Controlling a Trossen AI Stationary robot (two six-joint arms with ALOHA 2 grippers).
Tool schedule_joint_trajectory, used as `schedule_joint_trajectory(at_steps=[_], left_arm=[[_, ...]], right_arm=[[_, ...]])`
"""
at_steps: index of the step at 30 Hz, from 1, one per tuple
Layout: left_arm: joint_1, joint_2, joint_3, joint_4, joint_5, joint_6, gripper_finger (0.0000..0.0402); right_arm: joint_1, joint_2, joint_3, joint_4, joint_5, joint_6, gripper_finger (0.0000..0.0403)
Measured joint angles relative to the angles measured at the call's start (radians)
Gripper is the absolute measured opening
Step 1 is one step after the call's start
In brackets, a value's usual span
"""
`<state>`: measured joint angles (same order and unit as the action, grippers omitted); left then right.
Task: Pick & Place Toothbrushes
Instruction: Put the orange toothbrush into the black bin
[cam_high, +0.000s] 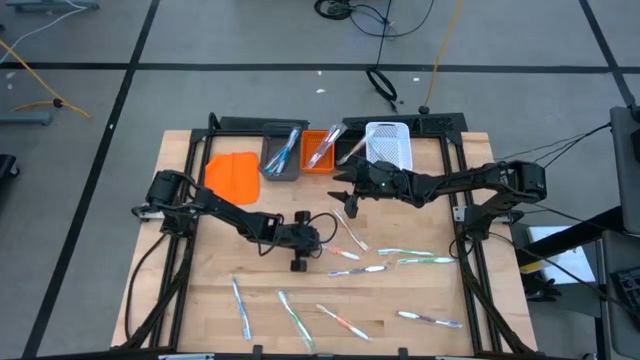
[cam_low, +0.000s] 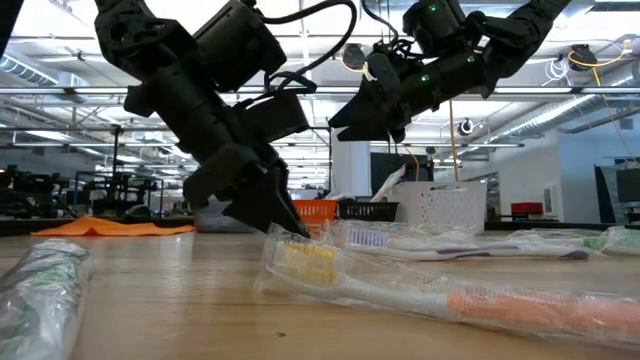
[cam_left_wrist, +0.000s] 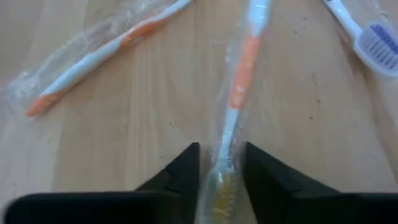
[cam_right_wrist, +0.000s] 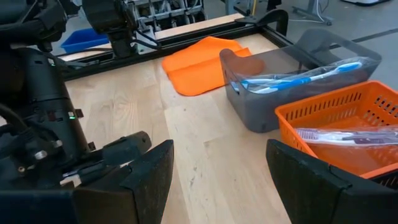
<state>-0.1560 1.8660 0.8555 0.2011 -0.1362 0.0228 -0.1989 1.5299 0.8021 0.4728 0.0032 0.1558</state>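
Note:
Several wrapped toothbrushes lie flat on the wooden table, among them a green one (cam_high: 295, 318) and a blue one (cam_high: 242, 305). My left gripper (cam_high: 318, 240) is low over the table's middle, at the head end of an orange-and-white toothbrush (cam_left_wrist: 239, 81). My right gripper (cam_right_wrist: 221, 162) hangs open and empty above the table, in front of the bins. More toothbrushes lie inside the grey bin (cam_right_wrist: 298, 81) and the orange bin (cam_right_wrist: 348, 134). My left gripper is closing on the orange-and-white toothbrush at its bristle head (cam_left_wrist: 222, 186), wrapper and all, between the two fingers. The fingers (cam_low: 285, 220) come from above, slanting down. The brush lies along them, pointing away, and its whole length rests on the table.
The grey bin (cam_high: 283, 155), orange bin (cam_high: 320, 150) and white mesh bin (cam_high: 388, 145) stand in a row at the far edge, with an orange sheet (cam_high: 232, 175) to their left. Another orange toothbrush (cam_left_wrist: 93, 56) and a blue-headed one (cam_left_wrist: 373, 43) lie close by.

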Motion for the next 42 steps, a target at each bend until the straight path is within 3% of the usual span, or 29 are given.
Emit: schedule_joint_trajectory(at_steps=[4, 6, 16, 29, 42], left_arm=[[0.0, 0.0, 0.0, -0.003, 0.005, -0.028, 0.0027], [0.001, 0.0, 0.0, -0.001, -0.001, -0.042, 0.001], [0.001, -0.071, -0.001, -0.09, -0.081, -0.112, 0.0004], [0.001, -0.379, -0.001, -0.219, -0.399, -0.186, 0.0002], [0.034, -0.439, -0.001, -0.288, -0.478, -0.226, 0.0002]], right_arm=[[0.0, 0.0, 0.0, -0.007, 0.0, 0.0, 0.0247], [0.0, 0.0, 0.0, -0.009, -0.001, 0.0, 0.0247], [0.005, 0.0, 0.0, -0.008, -0.005, 0.0, 0.0247], [0.005, 0.0, 0.0, 0.122, -0.008, 0.042, 0.0247], [0.003, -0.001, 0.0, 0.315, -0.049, 0.051, 0.0247]])
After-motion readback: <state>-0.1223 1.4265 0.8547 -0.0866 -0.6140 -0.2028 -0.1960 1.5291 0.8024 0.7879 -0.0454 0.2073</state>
